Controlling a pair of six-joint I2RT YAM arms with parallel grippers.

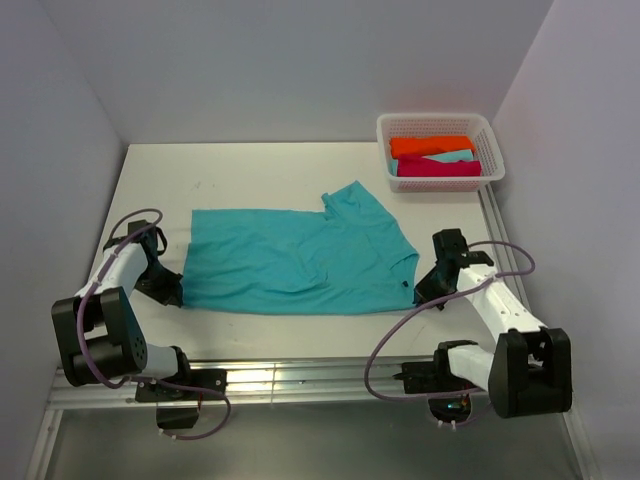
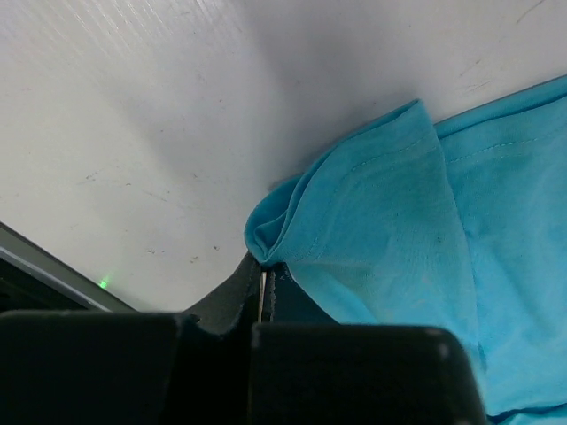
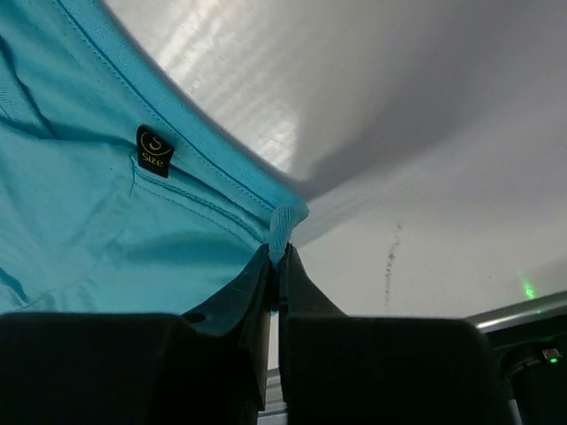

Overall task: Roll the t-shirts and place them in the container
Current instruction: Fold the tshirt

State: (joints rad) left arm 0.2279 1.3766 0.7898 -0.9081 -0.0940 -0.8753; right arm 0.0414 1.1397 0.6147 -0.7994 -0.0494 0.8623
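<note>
A turquoise t-shirt (image 1: pixel 295 255) lies folded lengthwise across the middle of the white table, hem to the left, collar to the right. My left gripper (image 1: pixel 168 291) is shut on the shirt's near-left hem corner (image 2: pixel 266 232), which bunches up just above the fingertips. On the other side, my right gripper (image 1: pixel 424 287) pinches the ribbed collar edge (image 3: pixel 285 221) between shut fingers, beside a black size label (image 3: pixel 152 150). Rolled orange, pale turquoise and magenta t-shirts (image 1: pixel 435 158) sit in the basket at the back right.
A white lattice basket (image 1: pixel 440 124) stands at the table's far right corner. A metal rail (image 1: pixel 300 378) runs along the near edge by the arm bases. Grey walls close in the left, back and right sides.
</note>
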